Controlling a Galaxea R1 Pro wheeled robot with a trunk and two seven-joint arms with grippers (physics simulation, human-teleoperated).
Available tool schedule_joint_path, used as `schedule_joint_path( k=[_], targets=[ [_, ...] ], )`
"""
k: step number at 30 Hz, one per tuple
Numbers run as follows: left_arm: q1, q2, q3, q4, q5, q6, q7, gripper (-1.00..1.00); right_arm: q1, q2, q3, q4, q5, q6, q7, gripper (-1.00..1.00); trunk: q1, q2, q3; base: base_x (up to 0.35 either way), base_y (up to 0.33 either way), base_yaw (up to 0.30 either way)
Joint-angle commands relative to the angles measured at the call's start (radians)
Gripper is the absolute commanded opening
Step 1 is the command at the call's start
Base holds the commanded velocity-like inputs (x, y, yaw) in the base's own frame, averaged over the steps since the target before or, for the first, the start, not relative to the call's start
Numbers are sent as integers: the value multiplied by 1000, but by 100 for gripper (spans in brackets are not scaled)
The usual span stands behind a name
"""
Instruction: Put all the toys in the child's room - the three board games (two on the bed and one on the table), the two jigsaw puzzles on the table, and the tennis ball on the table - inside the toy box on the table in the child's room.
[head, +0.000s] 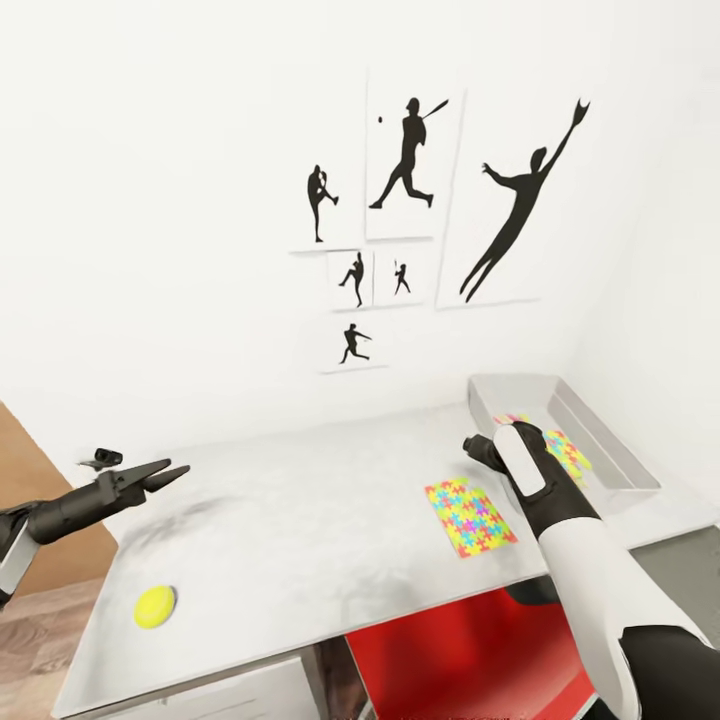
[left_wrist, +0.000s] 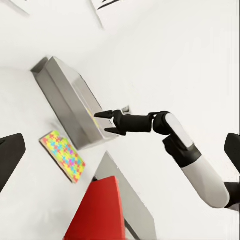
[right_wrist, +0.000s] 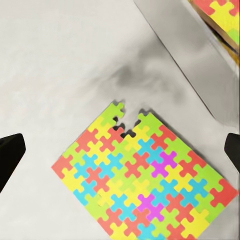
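A long pale grey table (head: 300, 500) with a faintly marbled top stands against a white wall hung with black silhouettes of baseball players (head: 410, 155). At the table's far right end sits the toy box (head: 610, 440), a shallow light-grey tray with sloping sides; a jigsaw puzzle (head: 572, 452) lies inside it, partly hidden behind the right arm. Under the table's near edge is a red surface (head: 450, 650).

The right arm (head: 590, 580), white with a black wrist, reaches over the table's right part, and its right gripper (left_wrist: 106, 122) hangs above the table just beside the toy box's near wall, fingers set wide apart and holding nothing. Below it a second jigsaw puzzle (right_wrist: 142, 175) lies flat on the table, near the box but apart from it.

The left gripper (head: 172, 475) hovers over the table's left end, its dark fingers set wide apart and empty. A tennis ball (head: 155, 606) rests on the table near the front left corner, well apart from the puzzles.
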Motion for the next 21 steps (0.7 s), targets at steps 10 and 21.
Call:
schedule_joint_path(
  k=[10, 21],
  targets=[
    [-5, -17, -41, -180, -3, 106, -4, 100, -3, 11, 5, 2, -10, 0, -9, 100, 1, -2, -15, 0, 0, -124],
    [13, -37, -48, -244, -4, 111, -4, 100, -3, 11, 6, -3, -11, 1, -8, 100, 1, -2, -29, 0, 0, -122]
  ],
)
